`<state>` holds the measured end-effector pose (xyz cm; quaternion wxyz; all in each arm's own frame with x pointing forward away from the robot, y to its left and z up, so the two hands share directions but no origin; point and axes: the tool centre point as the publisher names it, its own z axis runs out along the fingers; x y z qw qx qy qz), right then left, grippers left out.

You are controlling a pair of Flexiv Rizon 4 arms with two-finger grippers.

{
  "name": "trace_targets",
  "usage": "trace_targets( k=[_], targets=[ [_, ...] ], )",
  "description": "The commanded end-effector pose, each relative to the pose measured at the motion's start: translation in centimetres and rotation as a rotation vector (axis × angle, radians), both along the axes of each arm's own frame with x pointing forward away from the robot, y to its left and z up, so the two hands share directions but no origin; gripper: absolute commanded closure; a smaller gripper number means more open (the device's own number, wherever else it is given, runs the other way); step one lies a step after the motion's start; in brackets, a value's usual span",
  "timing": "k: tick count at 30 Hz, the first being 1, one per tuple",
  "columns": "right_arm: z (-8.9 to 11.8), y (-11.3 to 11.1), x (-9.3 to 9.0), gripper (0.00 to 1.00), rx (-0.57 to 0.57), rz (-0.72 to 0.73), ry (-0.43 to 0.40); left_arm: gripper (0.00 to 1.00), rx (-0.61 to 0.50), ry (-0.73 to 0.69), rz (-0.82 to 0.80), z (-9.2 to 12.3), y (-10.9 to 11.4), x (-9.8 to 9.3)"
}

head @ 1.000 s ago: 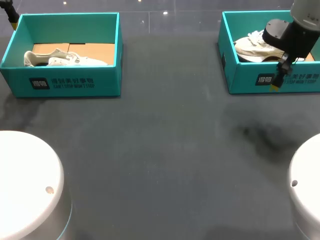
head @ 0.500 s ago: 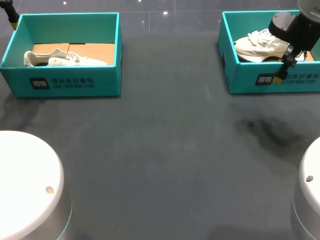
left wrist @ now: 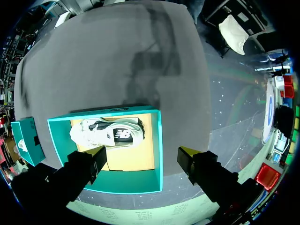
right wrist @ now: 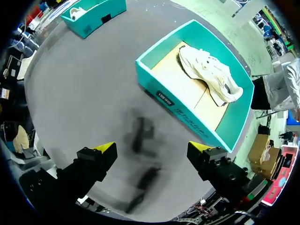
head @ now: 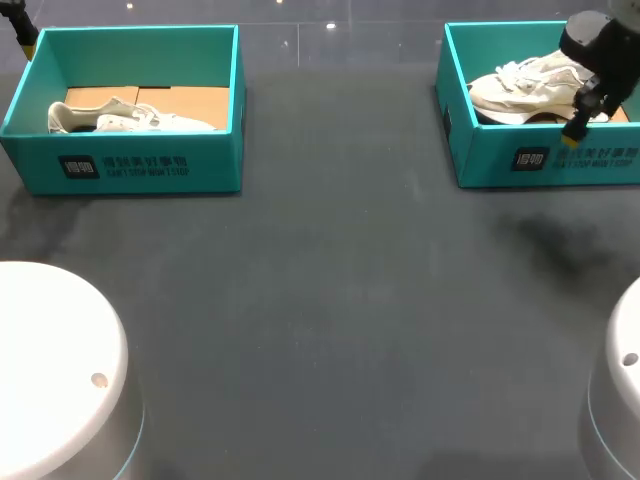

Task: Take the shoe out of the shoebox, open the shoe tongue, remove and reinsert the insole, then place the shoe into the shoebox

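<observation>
Two teal shoeboxes stand at the table's far side, each with a white shoe inside. The left shoebox [head: 130, 165] holds a shoe [head: 130, 119] lying on its side. The right shoebox [head: 500, 160] holds a shoe [head: 525, 84]. My right gripper [head: 577, 127] hangs open over that box's front wall, near its right end. In the right wrist view the right gripper [right wrist: 153, 148] is high above bare table, with the box [right wrist: 173, 101] and shoe [right wrist: 208, 75] ahead of it. My left gripper [left wrist: 143, 154] is open high over the left box [left wrist: 122, 183] and its shoe [left wrist: 110, 133].
Two white round arm bases sit at the near corners, the left base [head: 50, 370] and the right base [head: 620, 400]. The dark tabletop [head: 330, 300] stretches between the boxes and the bases. My left gripper [head: 22, 30] shows at the far left corner.
My right arm has swung to the right and back along the right box's front wall, uncovering more of the shoe. The left arm, both boxes and both shoes have stayed put.
</observation>
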<state>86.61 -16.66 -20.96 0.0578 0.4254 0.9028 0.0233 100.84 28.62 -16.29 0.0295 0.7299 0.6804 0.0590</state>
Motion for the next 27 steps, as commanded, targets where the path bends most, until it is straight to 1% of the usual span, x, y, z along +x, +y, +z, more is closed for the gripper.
trace_targets(
  k=[1, 2, 4, 5, 6, 7, 8, 10, 11, 13, 17, 21, 27],
  targets=[
    [0.4, -1.1, 4.0, 0.0, 0.026, -0.229, 0.059, 0.0, 0.001, -0.001, -0.001, 0.1, 0.0, -0.1],
    [0.4, -1.4, 4.8, 0.0, 0.016, -0.253, 0.058, 0.0, 0.001, -0.001, -0.001, 0.1, 0.0, -0.1],
    [0.3, -2.0, 6.3, 0.0, 0.043, -0.323, 0.066, 0.0, 0.001, -0.001, -0.001, 0.1, 0.0, -0.1],
    [0.1, -2.2, 7.1, 0.0, 0.017, -0.352, 0.069, 0.0, 0.001, -0.001, -0.001, 0.1, 0.0, -0.1],
    [0.0, -2.5, 8.0, 0.0, 0.029, -0.391, 0.076, 0.0, 0.001, -0.001, -0.001, 0.1, 0.0, -0.1],
    [-0.1, -2.8, 8.8, 0.0, 0.031, -0.404, 0.075, 0.0, 0.001, -0.001, -0.001, 0.1, 0.0, -0.1],
    [-0.2, -2.8, 9.5, 0.0, -0.004, -0.43, 0.072, 0.0, 0.001, -0.001, -0.001, 0.1, 0.0, -0.1],
    [-0.3, -3.1, 11.1, 0.0, 0.004, -0.461, 0.069, 0.0, 0.001, -0.001, -0.001, 0.1, 0.0, -0.1],
    [-0.5, -3.2, 11.8, 0.0, -0.014, -0.492, 0.067, 0.0, 0.001, -0.001, -0.001, 0.1, 0.0, -0.1],
    [-0.8, -3.7, 13.2, 0.0, -0.002, -0.519, 0.067, 0.0, 0.001, -0.001, -0.001, 0.1, 0.0, -0.1],
    [-1.3, -4.9, 15.5, 0.0, -0.008, -0.61, 0.06, 0.0, 0.001, -0.001, -0.001, 0.1, 0.0, -0.1],
    [-1.8, -6.0, 17.6, 0.0, -0.022, -0.659, 0.064, 0.0, 0.001, -0.001, -0.001, 0.1, 0.0, -0.1],
    [-2.5, -7.7, 20.3, 0.0, -0.048, -0.693, 0.039, 0.0, 0.001, -0.001, -0.001, 0.1, 0.0, -0.1]
  ],
)
